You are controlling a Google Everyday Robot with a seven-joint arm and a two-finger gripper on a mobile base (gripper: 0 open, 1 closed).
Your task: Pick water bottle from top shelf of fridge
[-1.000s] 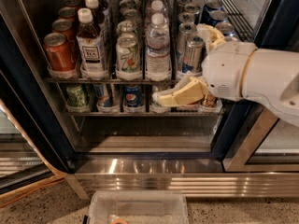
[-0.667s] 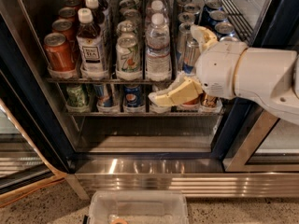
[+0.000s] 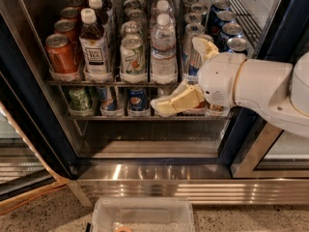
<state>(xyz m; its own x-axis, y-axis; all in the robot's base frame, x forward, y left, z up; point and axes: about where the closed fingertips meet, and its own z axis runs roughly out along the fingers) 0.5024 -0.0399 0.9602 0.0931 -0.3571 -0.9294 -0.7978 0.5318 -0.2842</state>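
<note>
Looking into open fridge [image 3: 29, 105]: dark frame posts left and right, steel sill below, free room ahead of both racks. Along front edge of top shelf [image 3: 72, 82], packed side by side: red can [image 3: 60, 54], tea bottle [image 3: 94, 50], green can [image 3: 133, 57], then water bottle [image 3: 163, 52], upright at the front stop. Gripper [image 3: 176, 74] just right of water bottle, spread wide, holding nothing; upper finger [image 3: 205, 47] against blue cans [image 3: 227, 37], lower finger [image 3: 178, 100] slanting across lower rack [image 3: 116, 117], tip under the bottle.
</note>
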